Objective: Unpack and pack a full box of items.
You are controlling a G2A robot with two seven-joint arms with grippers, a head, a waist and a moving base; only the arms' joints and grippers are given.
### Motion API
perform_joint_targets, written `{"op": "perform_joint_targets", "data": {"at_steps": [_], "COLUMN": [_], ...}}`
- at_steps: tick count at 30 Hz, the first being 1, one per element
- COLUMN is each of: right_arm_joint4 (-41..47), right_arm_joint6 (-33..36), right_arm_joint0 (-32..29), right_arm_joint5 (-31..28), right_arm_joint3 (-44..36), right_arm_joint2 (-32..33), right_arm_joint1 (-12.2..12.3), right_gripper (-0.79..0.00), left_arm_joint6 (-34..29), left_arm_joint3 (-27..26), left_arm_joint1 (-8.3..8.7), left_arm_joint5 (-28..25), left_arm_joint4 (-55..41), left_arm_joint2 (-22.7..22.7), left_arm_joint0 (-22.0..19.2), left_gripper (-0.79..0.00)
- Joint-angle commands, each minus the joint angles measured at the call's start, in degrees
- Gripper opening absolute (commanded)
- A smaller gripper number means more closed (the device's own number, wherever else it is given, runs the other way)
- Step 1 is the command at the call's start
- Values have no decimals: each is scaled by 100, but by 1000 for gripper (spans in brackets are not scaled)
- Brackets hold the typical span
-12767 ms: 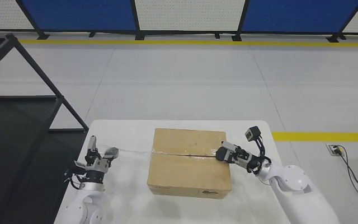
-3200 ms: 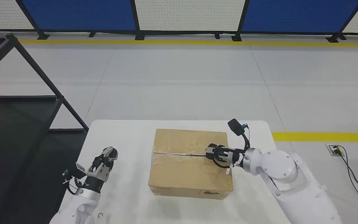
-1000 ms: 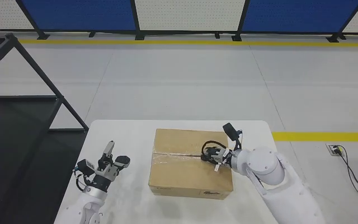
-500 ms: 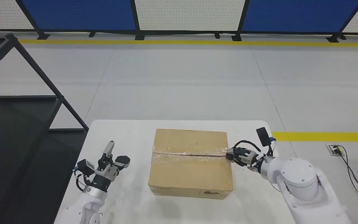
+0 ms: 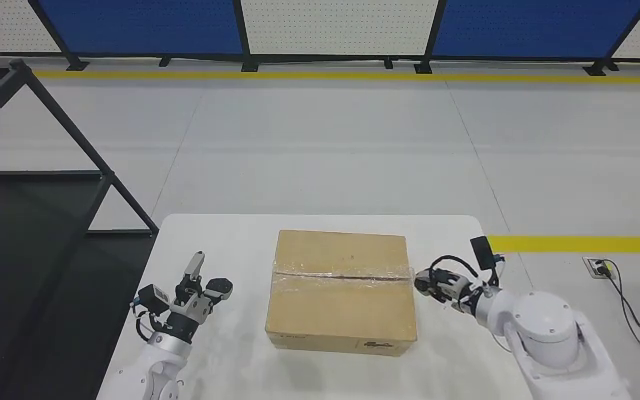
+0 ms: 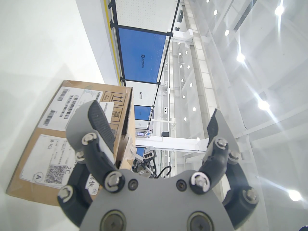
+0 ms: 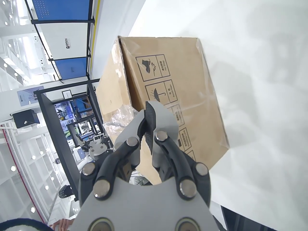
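Observation:
A brown cardboard box (image 5: 340,300) stands in the middle of the white table (image 5: 230,240), flaps down, with clear tape (image 5: 340,275) along its top seam. My right gripper (image 5: 421,281) is just off the box's right side, level with the seam's end, fingers shut and nothing visible between them. The right wrist view has the gripper (image 7: 147,111) in front of the box's printed side (image 7: 173,92), with crumpled loose tape (image 7: 120,116) on top. My left gripper (image 5: 208,277) stands open left of the box, nothing in it. The left wrist view shows its fingers (image 6: 98,118) before the labelled side (image 6: 72,131).
A black metal rack (image 5: 60,150) stands off the table's left edge. Bare tabletop lies on either side of the box and behind it. Blue and white partition panels (image 5: 330,25) close off the far floor.
My right gripper has drawn back from the seam on the box top, rightward, to just past the box's right edge. The left arm has kept still over the last second.

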Motion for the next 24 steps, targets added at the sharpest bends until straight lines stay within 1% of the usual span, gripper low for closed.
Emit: {"op": "perform_joint_targets", "data": {"at_steps": [1, 5, 6, 7, 8, 9, 15, 16, 17, 20, 23, 24], "right_arm_joint4": [6, 84, 117, 157, 203, 274, 553, 553, 566, 554, 553, 553], "right_arm_joint6": [-58, -301, -389, -461, -557, -674, -1060, -1060, -1060, -1063, -1060, -1060], "right_arm_joint0": [20, -39, -88, -160, -248, -351, -918, -918, -905, -923, -918, -918], "right_arm_joint5": [19, -11, -83, -199, -332, -465, -1329, -1329, -1296, -1342, -1329, -1329], "right_arm_joint3": [53, 38, -3, -59, -131, -193, -505, -505, -502, -508, -505, -505], "right_arm_joint2": [10, 169, 244, 326, 423, 537, 1057, 1057, 1048, 1061, 1057, 1057], "right_arm_joint1": [4, 17, 21, 27, 33, 36, 59, 59, 58, 59, 59, 59], "right_gripper": [-785, -785, -767, -563, -292, 0, 0, 0, -325, -184, -69, -50], "left_arm_joint6": [0, 0, 0, 0, 0, 0, 0, 0, 0, 0, 0, 0], "left_arm_joint3": [0, 0, 0, 0, 0, 0, 0, 0, 0, 0, 0, 0], "left_arm_joint1": [0, 0, 0, 0, 0, 0, 0, 0, 0, 0, 0, 0], "left_arm_joint5": [0, 0, 0, 0, 0, 0, 0, 0, 0, 0, 0, 0], "left_arm_joint4": [0, 0, 0, 0, 0, 0, 0, 0, 0, 0, 0, 0], "left_arm_joint2": [0, 0, 0, 0, 0, 0, 0, 0, 0, 0, 0, 0], "left_arm_joint0": [0, 0, 0, 0, 0, 0, 0, 0, 0, 0, 0, 0], "left_gripper": [0, 0, 0, 0, 0, 0, 0, 0, 0, 0, -1, 0]}}
